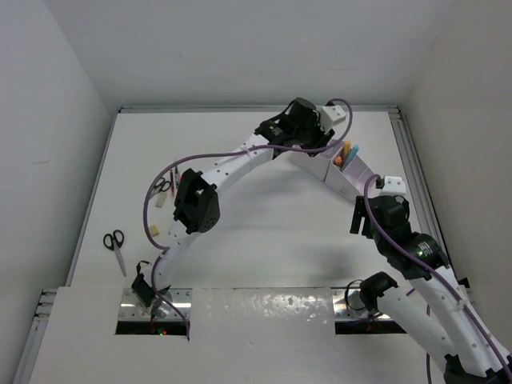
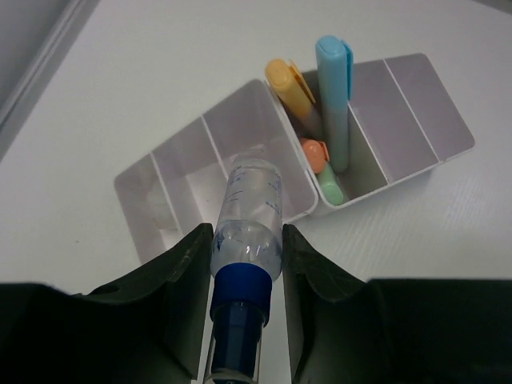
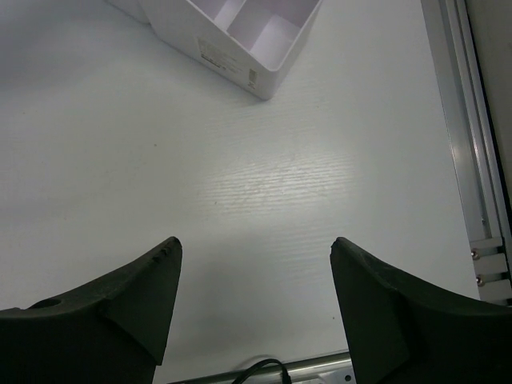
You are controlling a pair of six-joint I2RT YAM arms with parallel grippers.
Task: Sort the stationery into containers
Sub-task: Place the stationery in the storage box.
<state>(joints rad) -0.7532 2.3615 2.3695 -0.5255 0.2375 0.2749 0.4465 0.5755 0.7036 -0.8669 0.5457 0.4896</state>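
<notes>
Left fingers pinch the blue-capped bottle over the white organiser; right fingers stand spread above the table

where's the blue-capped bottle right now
In the left wrist view, the blue-capped bottle is held between the left gripper's jaws, its far end over the white organiser, left of the coloured markers.

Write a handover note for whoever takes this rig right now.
Left gripper: shut on the blue-capped bottle, poised over the white organiser.
Right gripper: open, empty, above bare table beside the organiser.
Done: orange, blue and green pens stand in one compartment.
Left: place the bottle; scissors and small items at the table's left lie unsorted.
</notes>
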